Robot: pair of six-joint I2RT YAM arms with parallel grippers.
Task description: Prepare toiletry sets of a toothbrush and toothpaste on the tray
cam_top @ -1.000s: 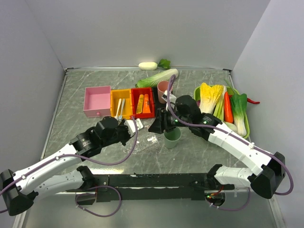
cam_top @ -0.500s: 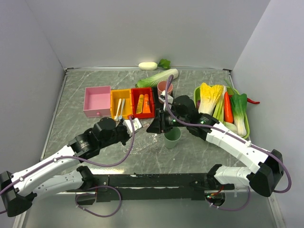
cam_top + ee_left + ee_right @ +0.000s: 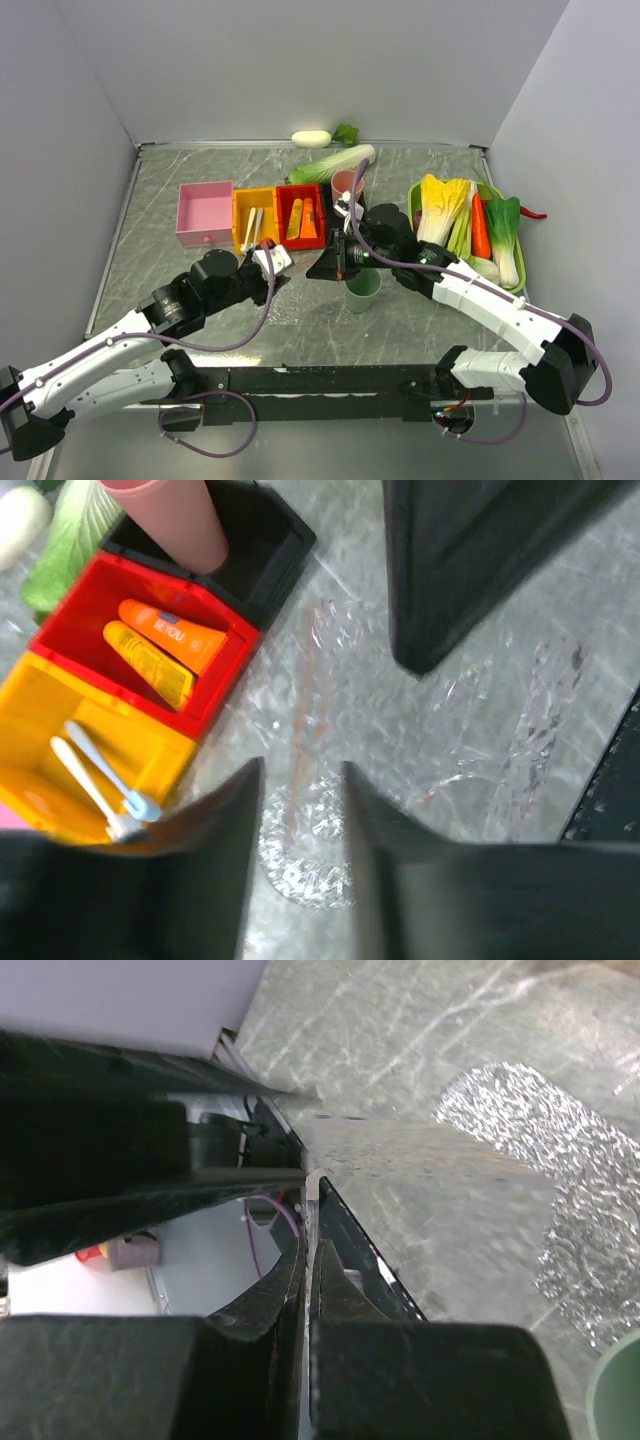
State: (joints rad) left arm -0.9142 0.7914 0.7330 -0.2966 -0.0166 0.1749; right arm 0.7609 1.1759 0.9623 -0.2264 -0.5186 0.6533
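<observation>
**Left tool spread, right tool shut; sets not yet on tray**

Changes since a second ago: the left arm has risen slightly. The left tool (image 3: 300, 770) has gone from nearly closed to spread, with nothing between its fingers. The right tool (image 3: 309, 1230) has gone from half spread to pressed together. Whether it pinches anything thin, I cannot tell. It has also edged slightly closer to the red bin.

Counts:
- 2 toothbrushes (image 3: 95, 780), lying in the yellow bin (image 3: 40, 710), which touches the red bin's left side.
- 2 toothpaste tubes (image 3: 165, 630), one orange and one yellower, side by side inside the red bin.
- 1 clear speckled tray (image 3: 300, 865), flat on the surface on the near side of the red bin. It holds none of the task's items.
- 4 bins: red, yellow, a pink bin (image 3: 204, 215) left of the yellow, and a black bin (image 3: 265, 540) on the red bin's right.
- 2 cups: a pink cup (image 3: 175, 520) in the black bin, and a green cup (image 3: 362, 285) near and right of the red bin.

The surface (image 3: 180, 270) is grey and marbled. Plain pale walls (image 3: 300, 60) stand on three sides.
</observation>
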